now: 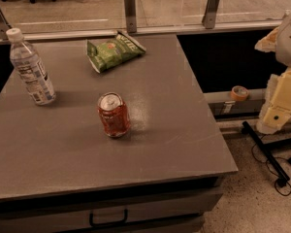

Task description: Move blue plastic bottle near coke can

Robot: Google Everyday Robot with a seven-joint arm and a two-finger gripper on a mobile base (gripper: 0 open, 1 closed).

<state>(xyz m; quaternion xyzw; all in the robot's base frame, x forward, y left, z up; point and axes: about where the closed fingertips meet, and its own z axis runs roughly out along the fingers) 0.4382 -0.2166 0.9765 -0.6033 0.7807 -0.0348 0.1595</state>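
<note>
The blue plastic bottle (pixel 31 67) stands upright at the far left of the grey table (pixel 184 144); it is clear with a white cap and a white printed label. The coke can (pixel 114 114), red with a silver top, stands upright near the table's middle, to the right of the bottle and closer to the front. My gripper (pixel 275 114) hangs on the cream-coloured arm at the right edge of the view. It is off the table, well to the right of both things and touching nothing.
A green chip bag (pixel 114 51) lies at the back of the table. A glass railing with metal posts (pixel 130 9) runs behind it. A tape roll (pixel 239 92) sits on a ledge to the right. Black cables (pixel 271 164) lie on the floor there.
</note>
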